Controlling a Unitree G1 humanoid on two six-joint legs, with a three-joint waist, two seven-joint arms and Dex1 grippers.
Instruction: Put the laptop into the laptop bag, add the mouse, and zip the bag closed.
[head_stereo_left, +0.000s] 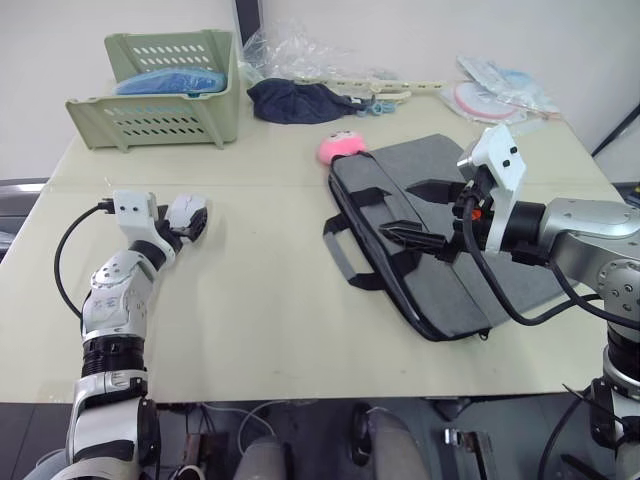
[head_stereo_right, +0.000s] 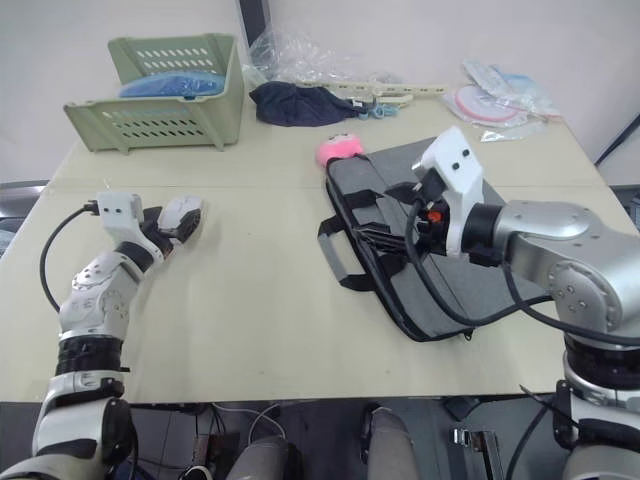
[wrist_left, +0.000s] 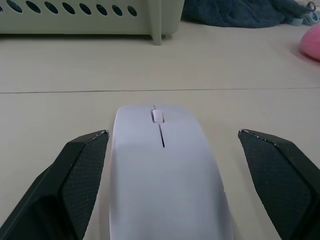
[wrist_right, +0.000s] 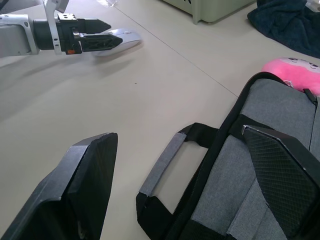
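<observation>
The white mouse (head_stereo_left: 188, 214) lies on the table at the left, between the fingers of my open left gripper (wrist_left: 172, 133). One finger (wrist_left: 80, 175) is close against its side and the other stands a little apart. The grey laptop bag (head_stereo_left: 500, 285) lies flat at the right with its black-edged handle (wrist_right: 165, 160) pointing toward the table's middle. My right gripper (wrist_right: 178, 132) hovers open over the bag's near-left edge, above the handle and the zipper line, holding nothing. The laptop is hidden or out of view.
A pale green basket (head_stereo_left: 160, 90) stands at the back left. A dark navy cloth bundle (head_stereo_left: 295, 100) and a pink plush (head_stereo_left: 340, 147) lie behind the bag. Plastic wrappers and small items (head_stereo_left: 500, 85) crowd the back right. The tabletop (head_stereo_left: 270, 300) between my arms is bare.
</observation>
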